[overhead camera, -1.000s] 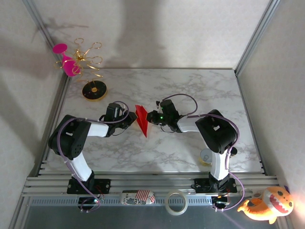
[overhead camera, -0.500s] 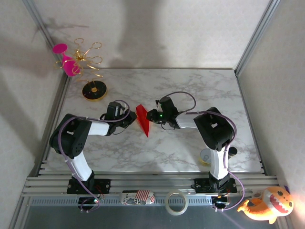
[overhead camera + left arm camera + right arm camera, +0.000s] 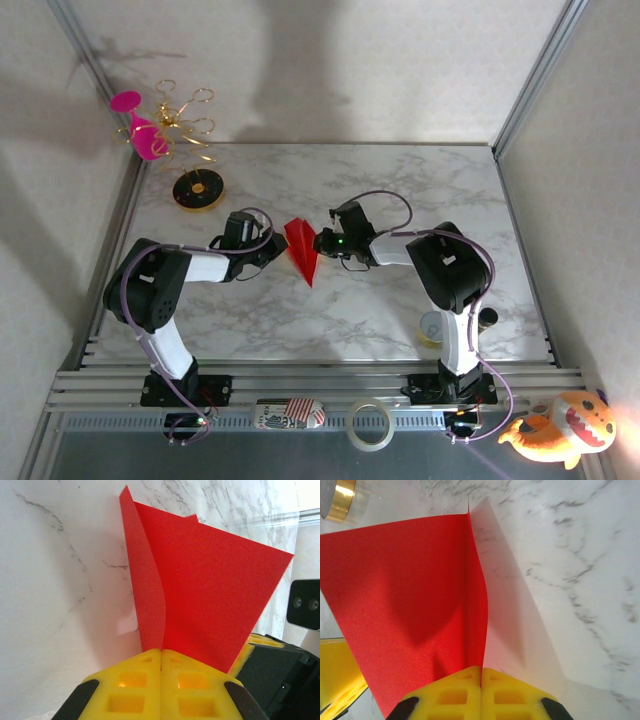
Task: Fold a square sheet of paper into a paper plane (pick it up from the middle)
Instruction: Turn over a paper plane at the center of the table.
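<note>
The marble table (image 3: 420, 190) is being worked at its middle by both arms. The paper plane (image 3: 301, 250) is being held there, standing on edge between the two grippers. Its flaps are splaying apart from a centre crease. Its long axis is running far-to-near, with the pointed tip aimed at the near edge.

The left gripper (image 3: 161, 664) is being pressed in from the plane's left side, its yellow jaws together and clamped on the left wing. The right gripper (image 3: 481, 678) is being pressed in from the right side, jaws likewise clamped on the paper. Neither arm is nearer, since both are touching it from opposite sides across the axis. The coming move is probably being set up as a sideways pull to spread the wings apart.

A gold rack (image 3: 187, 118) with a pink wine glass (image 3: 141, 131) hung on it is being left untouched at the far left. A small cup (image 3: 431, 328) is sitting by the right arm's base, its contents not being made out.
</note>
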